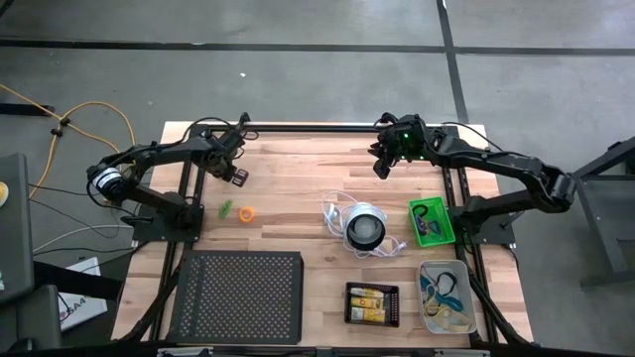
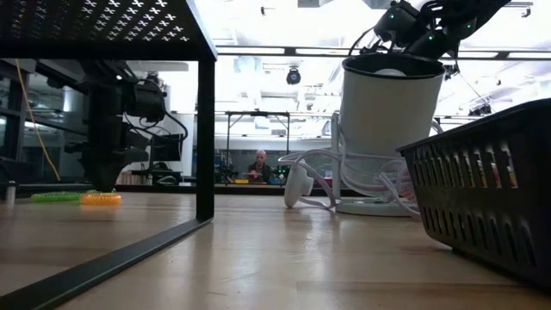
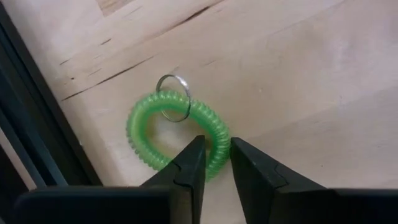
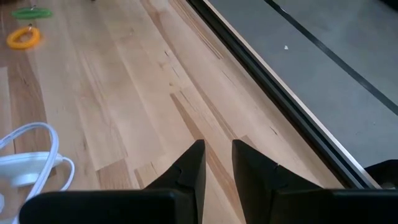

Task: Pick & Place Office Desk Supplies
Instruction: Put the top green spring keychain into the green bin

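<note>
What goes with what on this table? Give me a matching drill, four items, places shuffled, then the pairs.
Items:
1. green coil loop
2. orange loop
3. yellow packs
4. right gripper

Places:
A. in the black tray at the near edge
B. above bare wood near the table's far rail
C. between the left gripper's fingers, a metal ring on it
D. loose on the wood, right beside the green loop

Pairs: 1-C, 2-D, 3-A, 4-B
</note>
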You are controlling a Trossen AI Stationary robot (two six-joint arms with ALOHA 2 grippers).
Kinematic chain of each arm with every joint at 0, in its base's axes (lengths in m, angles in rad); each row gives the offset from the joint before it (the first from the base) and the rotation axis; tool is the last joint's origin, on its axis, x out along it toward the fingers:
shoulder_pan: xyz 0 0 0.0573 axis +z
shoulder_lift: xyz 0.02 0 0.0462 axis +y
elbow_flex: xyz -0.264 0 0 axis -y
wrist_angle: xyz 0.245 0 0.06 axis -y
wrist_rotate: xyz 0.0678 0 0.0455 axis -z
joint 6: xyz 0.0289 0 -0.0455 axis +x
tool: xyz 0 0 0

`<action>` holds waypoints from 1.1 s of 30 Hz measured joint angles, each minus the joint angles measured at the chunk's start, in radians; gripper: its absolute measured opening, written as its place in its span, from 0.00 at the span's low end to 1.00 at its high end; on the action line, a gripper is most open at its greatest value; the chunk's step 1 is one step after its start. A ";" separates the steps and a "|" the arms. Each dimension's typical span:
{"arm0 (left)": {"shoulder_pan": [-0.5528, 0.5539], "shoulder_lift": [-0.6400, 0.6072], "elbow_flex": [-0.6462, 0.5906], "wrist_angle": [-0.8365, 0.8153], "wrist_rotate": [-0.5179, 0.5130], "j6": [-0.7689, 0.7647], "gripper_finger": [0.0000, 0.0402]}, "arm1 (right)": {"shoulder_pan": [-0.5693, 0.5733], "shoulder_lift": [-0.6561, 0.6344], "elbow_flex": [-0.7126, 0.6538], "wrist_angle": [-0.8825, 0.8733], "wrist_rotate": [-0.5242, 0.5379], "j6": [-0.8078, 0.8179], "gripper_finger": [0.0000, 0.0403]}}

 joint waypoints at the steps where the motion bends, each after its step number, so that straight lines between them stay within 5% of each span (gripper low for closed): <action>1: 0.000 0.000 0.000 0.000 0.001 0.000 0.16 | 0.000 0.000 0.000 0.000 0.000 0.000 0.17; 8: 0.000 0.000 0.000 0.000 0.004 -0.003 0.06 | 0.000 0.000 0.000 0.000 0.000 0.000 0.17; 17: 0.001 -0.055 -0.009 0.036 0.062 0.025 0.04 | 0.000 0.000 0.000 0.000 0.000 0.000 0.17; 24: -0.067 -0.174 -0.005 0.281 0.233 0.099 0.04 | 0.000 0.000 0.000 0.000 0.000 0.000 0.17; 33: -0.262 -0.192 -0.004 0.751 0.226 0.114 0.04 | 0.000 0.000 0.000 0.000 0.000 0.000 0.17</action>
